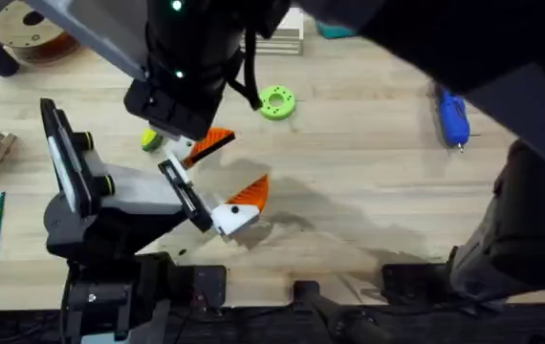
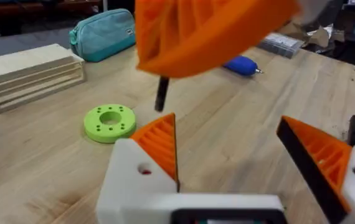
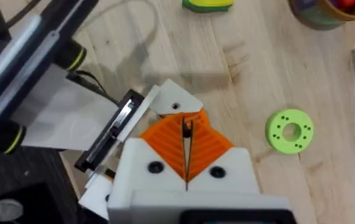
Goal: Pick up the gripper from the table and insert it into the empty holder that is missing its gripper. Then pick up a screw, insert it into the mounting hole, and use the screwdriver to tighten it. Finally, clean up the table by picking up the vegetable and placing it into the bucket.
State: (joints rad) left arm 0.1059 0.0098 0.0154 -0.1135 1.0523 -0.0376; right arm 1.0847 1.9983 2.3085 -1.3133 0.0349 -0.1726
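Overhead, the right gripper point(image 1: 210, 143) hangs just near-left of the green disc point(image 1: 276, 101), reaching across from a dark, blurred arm. Its orange pads are pressed together on a thin black rod point(image 3: 187, 127), which points down toward a white mount point(image 3: 174, 106) with a hole. The left gripper point(image 1: 239, 205) sits nearer the bases than the disc, its orange fingers point(image 2: 159, 143) spread wide and empty. The screwdriver point(image 1: 452, 117) lies well to the right of the disc. The vegetable point(image 1: 150, 140) lies to the left of the disc, beside the right gripper. The bucket point(image 3: 324, 12) stands beyond the disc in the right wrist view, something red inside
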